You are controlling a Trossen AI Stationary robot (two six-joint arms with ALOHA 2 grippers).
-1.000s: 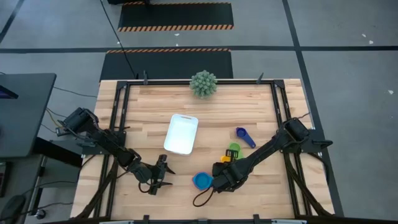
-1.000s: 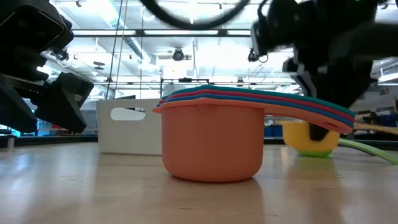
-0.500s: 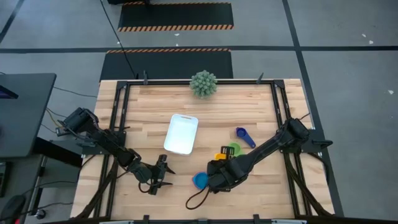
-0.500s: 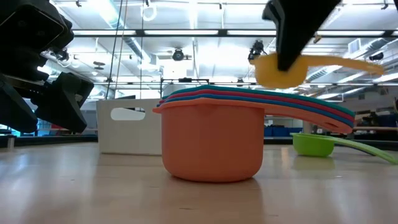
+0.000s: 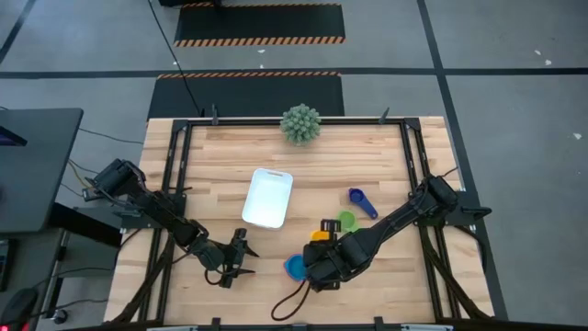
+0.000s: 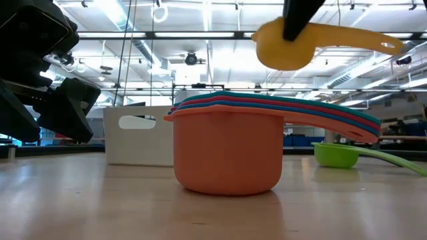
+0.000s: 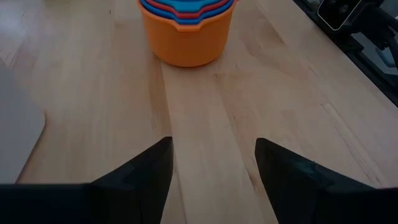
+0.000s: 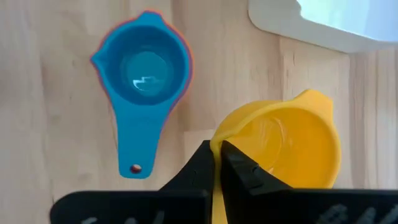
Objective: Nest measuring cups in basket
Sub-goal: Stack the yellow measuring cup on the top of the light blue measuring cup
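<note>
No legible text, label, brand, number or sign appears in any view I have. The floor strips (image 5: 259, 40) at the upper centre of the high view carry orange-and-black hazard striping only, without lettering.

Basket (image 8: 323, 18) cut by right wrist view edge; cup stack (image 7: 186, 28) fully in view.

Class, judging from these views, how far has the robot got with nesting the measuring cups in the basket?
Done: a nested stack stands on the table, outside the basket. In hand: the right gripper holds the yellow cup lifted above the stack. Left: the green cup and dark blue cup lie loose, and the basket holds nothing. The left gripper waits open nearby.
</note>
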